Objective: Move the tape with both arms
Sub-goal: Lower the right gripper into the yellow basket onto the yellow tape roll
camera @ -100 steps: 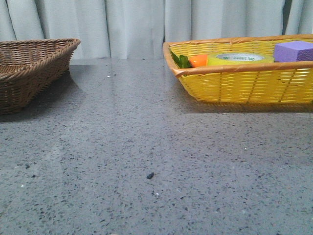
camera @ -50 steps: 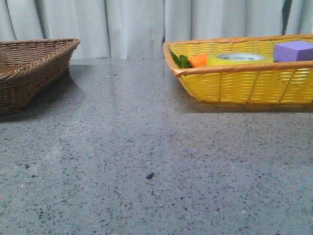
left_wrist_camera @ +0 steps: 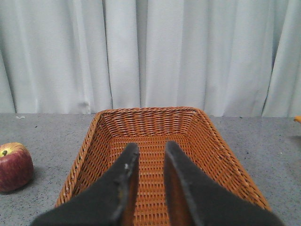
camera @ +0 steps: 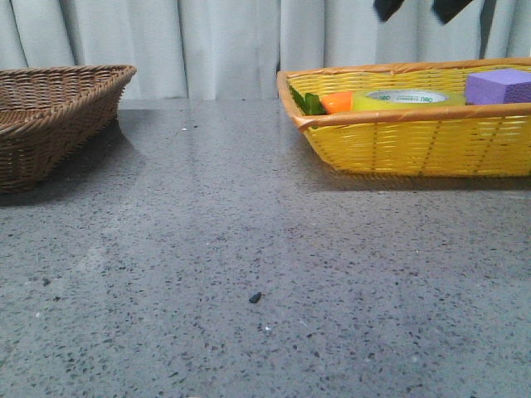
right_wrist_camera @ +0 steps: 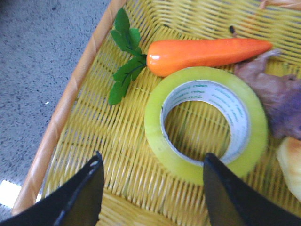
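One tape [right_wrist_camera: 206, 123] roll flat in yellow basket [right_wrist_camera: 70, 108], core axis vertical

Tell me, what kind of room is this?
Probably a robot test room, not a kitchen: a speckled grey table against plain white curtains, with a yellow basket holding tape and a toy-looking carrot, under the right gripper.

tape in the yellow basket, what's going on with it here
The tape lies flat in the yellow basket, next to a carrot and a purple block. The right hand hangs above it, open, with its fingers well above the roll and not touching it. The left hand is empty, its fingers close together, above the brown basket. Nothing has been lifted yet.
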{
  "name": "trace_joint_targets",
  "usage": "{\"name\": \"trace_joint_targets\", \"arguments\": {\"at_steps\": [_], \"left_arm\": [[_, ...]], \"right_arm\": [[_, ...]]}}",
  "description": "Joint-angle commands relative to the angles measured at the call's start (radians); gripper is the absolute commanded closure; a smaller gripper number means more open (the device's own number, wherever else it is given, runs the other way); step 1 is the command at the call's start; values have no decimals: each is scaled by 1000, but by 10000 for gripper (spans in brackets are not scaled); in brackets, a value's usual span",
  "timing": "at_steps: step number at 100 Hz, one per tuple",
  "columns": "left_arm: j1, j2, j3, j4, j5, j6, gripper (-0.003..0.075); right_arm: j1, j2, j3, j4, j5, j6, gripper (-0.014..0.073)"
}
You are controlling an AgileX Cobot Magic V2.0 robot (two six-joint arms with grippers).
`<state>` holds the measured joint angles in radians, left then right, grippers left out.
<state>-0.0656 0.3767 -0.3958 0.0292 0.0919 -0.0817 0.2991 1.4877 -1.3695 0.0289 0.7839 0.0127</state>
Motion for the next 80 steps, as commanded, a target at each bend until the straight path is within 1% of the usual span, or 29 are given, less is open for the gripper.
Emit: {"name": "trace_joint_targets", "arguments": {"at_steps": [1,18,25,36,57,64,76,80], "left_arm": [[1,13,-39,-7,-72,-9,601],[1,13,-39,-7,-72,-9,601],[1,13,-39,-7,-72,-9,601],[1,13,-39,-7,-72,-9,602],[1,13,-39,-7,-72,-9,604],[1,13,-39,-7,-72,-9,605],[1,13,-39,-7,-72,-9,605],[1,13,-39,-7,-72,-9,605]], "right_arm": [[1,41,-84,-12,-25,-13,209],[1,194,-206,-29,76,-13,209],[1,243,-244,-53,110,-13,209],[1,311,-300,-55,157,-13,210],[1,351,-322,-55,178,-13,218],[1,353,-322,-55,178,-13,272],[1,353,-322,-55,180,-13,459],[1,353,-322,-55,180,-13,508]]}}
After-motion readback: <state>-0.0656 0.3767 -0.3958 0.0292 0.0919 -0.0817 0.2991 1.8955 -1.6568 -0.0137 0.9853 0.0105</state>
